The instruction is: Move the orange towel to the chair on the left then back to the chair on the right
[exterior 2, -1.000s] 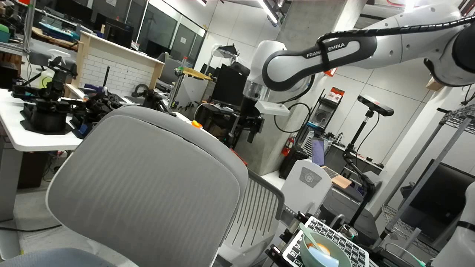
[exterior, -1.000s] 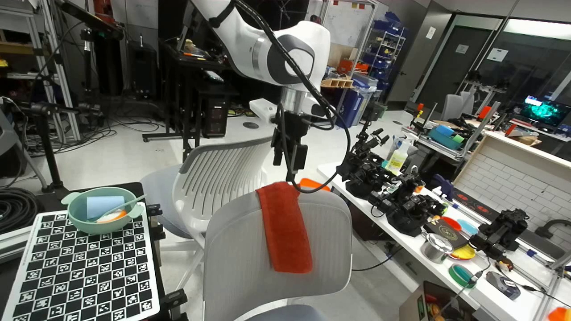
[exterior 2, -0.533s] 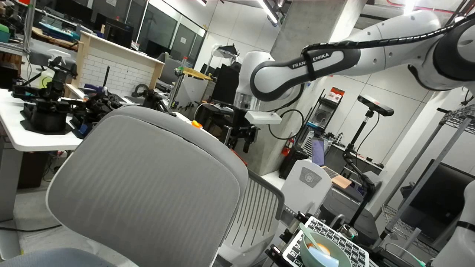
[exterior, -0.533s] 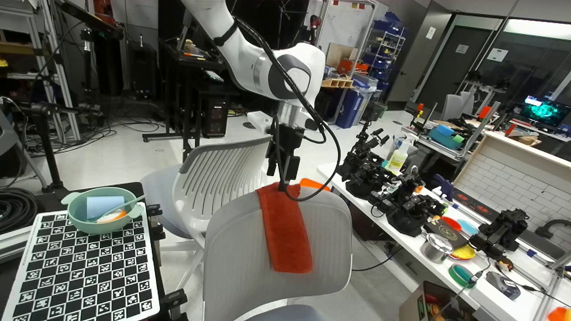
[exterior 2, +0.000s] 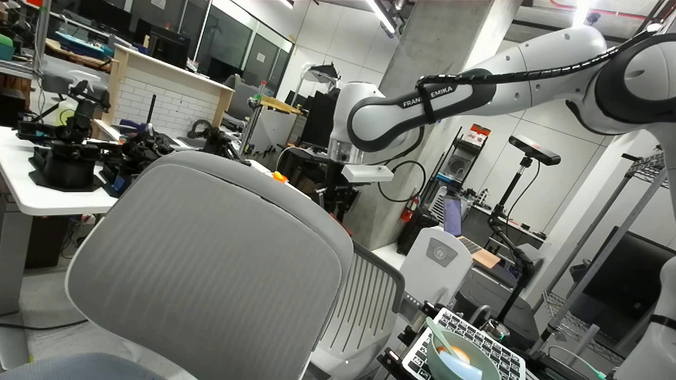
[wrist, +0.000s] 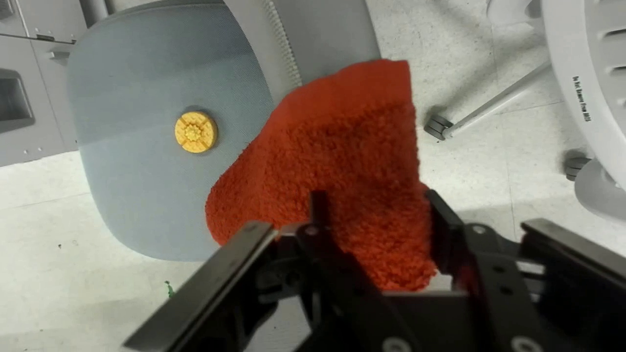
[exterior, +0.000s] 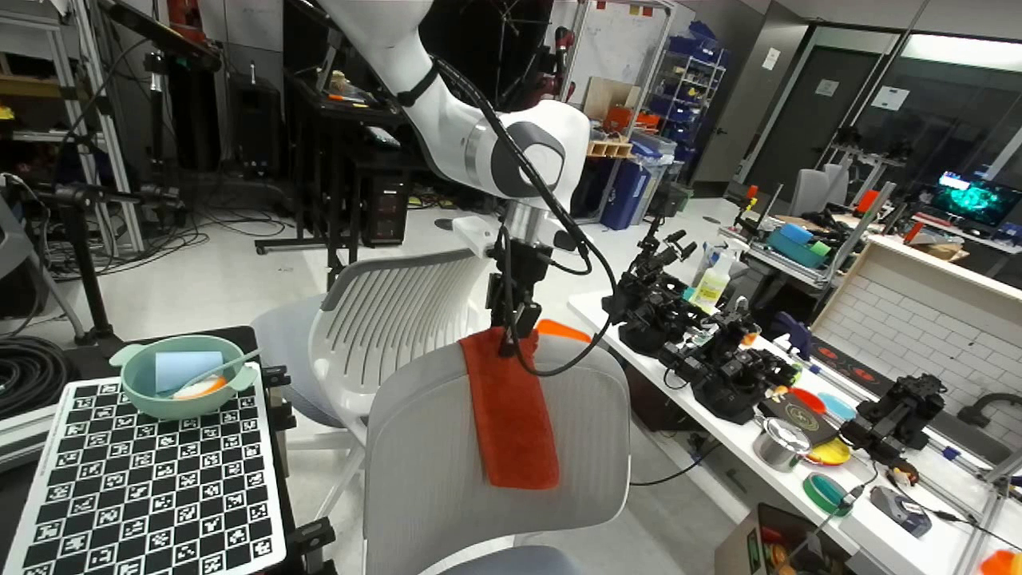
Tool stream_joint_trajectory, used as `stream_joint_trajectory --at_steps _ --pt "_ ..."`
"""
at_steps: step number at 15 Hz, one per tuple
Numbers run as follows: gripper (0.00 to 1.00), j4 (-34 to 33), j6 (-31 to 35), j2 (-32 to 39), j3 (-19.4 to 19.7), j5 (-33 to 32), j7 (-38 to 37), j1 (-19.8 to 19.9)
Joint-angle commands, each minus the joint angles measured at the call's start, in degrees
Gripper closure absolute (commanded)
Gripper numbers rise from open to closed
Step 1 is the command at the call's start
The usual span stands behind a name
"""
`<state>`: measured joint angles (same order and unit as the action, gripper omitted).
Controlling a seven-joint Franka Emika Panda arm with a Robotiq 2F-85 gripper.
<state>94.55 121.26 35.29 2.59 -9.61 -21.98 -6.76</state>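
Observation:
The orange towel (exterior: 511,423), red-orange in colour, hangs over the backrest of the grey mesh chair (exterior: 419,479). To that chair's left in this exterior view is a white slatted chair (exterior: 383,319). My gripper (exterior: 511,331) points down at the top of the backrest, fingertips at the towel's upper fold. In the wrist view the towel (wrist: 352,137) runs between the two fingers of my gripper (wrist: 375,198); they stand well apart, the right one along the towel's edge. From behind the mesh chair (exterior 2: 211,264), only a red sliver of towel shows in an exterior view.
A yellow round piece (wrist: 195,132) lies on the mesh chair's seat (wrist: 146,195). A green bowl (exterior: 180,403) sits on a checkered board (exterior: 152,495) beside the chairs. A white table (exterior: 718,447) carries several small black arms. A cable loops beside my wrist.
My arm has come down, bringing the fingertips from above the backrest to the towel's top. The fingers have drawn partway together. The towel and both chairs look unmoved.

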Motion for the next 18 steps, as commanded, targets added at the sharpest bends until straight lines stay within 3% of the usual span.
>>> stream_joint_trajectory --at_steps 1,3,5,12,18 --pt "0.80 -0.2 -0.6 -1.9 0.4 -0.6 0.7 -1.4" --pt "0.94 0.3 -0.4 -3.3 0.3 -0.7 0.8 -1.8" --pt "0.99 0.6 -0.7 -4.8 0.1 -0.8 1.3 -2.1" --pt "0.97 -0.6 -2.0 -12.9 -1.4 -0.6 3.2 -3.6" --pt "0.97 -12.3 -7.5 -15.8 -3.0 1.7 6.1 -2.8"
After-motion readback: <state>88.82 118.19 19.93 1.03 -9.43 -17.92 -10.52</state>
